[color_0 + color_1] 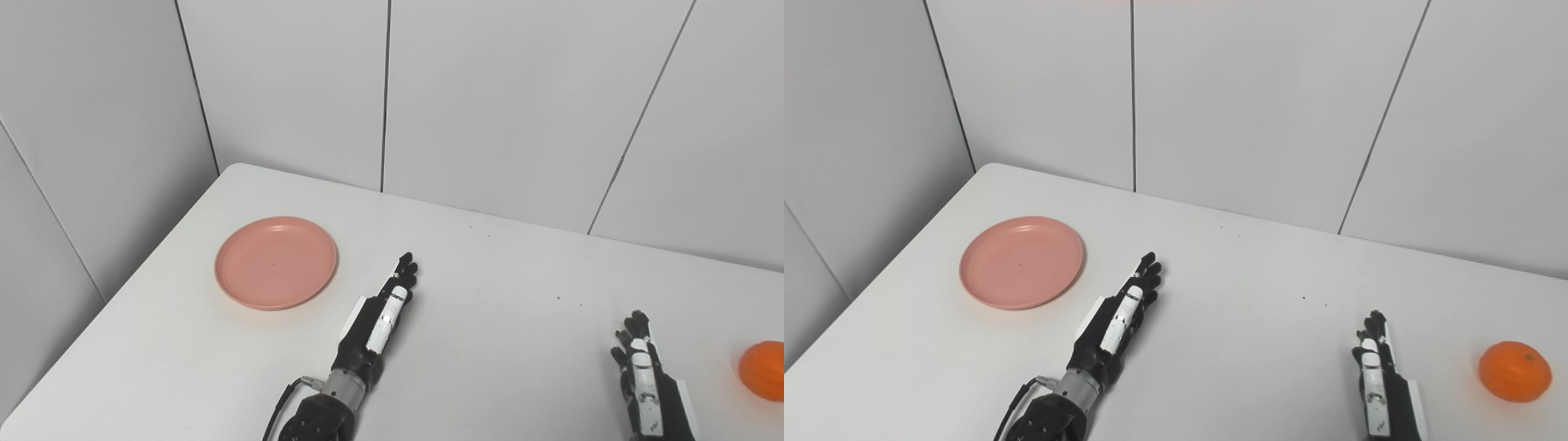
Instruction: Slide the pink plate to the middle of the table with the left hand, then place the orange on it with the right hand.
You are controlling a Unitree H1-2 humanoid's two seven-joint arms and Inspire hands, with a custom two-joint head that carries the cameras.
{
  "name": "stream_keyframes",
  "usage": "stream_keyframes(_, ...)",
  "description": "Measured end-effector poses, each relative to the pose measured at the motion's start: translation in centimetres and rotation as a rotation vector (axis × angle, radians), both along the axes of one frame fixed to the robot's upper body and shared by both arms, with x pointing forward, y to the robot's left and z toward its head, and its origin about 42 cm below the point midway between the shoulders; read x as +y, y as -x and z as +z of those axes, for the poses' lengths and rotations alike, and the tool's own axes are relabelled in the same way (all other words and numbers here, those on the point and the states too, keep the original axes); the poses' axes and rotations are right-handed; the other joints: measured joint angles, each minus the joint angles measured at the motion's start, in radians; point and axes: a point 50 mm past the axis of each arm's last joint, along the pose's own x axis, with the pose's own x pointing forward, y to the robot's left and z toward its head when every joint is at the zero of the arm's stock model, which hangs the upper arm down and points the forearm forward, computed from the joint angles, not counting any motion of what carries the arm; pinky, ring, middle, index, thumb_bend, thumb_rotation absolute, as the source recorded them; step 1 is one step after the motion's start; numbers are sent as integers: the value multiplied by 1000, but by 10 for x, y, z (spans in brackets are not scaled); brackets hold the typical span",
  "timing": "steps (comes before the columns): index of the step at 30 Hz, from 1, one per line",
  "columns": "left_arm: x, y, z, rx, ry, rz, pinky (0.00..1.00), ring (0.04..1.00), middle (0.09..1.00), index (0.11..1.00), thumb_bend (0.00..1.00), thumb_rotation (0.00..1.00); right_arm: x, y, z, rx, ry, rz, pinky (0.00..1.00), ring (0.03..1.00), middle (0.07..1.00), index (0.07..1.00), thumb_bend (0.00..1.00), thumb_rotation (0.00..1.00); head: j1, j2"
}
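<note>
1. While the pink plate (1021,261) sits at the table's left, the empty left hand (1118,318), fingers extended, should hook its far rim
2. Right hand (1377,373), empty too, waits beside the orange (1515,371)

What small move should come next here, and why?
Probably the left hand should reach left to the pink plate: the plate sits untouched at the table's left, the hand is open beside it, and the orange waits far right.

No readable text, label, brand, number or sign appears on anything in either view; any marks present are too small to make out.
</note>
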Motion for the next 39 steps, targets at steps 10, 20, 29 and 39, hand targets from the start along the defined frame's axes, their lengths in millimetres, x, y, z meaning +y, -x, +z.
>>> stream_keyframes(10, 0, 0, 1, 8, -1, -2, 1000, 1000, 1000, 1000, 340, 1000, 0, 0, 0, 2, -2, 0, 1000, 1000, 1000, 1000, 99, 1000, 12, -11)
stream_keyframes(20, -1, 1, 9, 13, 3, -18, 1000, 1000, 1000, 1000, 370, 977, 0, 0, 0, 2, 0, 1, 1000, 1000, 1000, 1000, 97, 1000, 12, -12)
stream_keyframes(29, 5, 3, 32, -43, -32, -7, 1000, 1000, 1000, 1000, 366, 1000, 0, 0, 2, 5, 7, 2, 1000, 1000, 1000, 1000, 101, 1000, 38, -2)
stream_keyframes(39, 22, -9, 83, -153, -55, 24, 1000, 999, 1000, 994, 413, 1000, 0, 1, 3, 5, 23, 0, 1000, 1000, 1000, 997, 101, 1000, 51, -2)
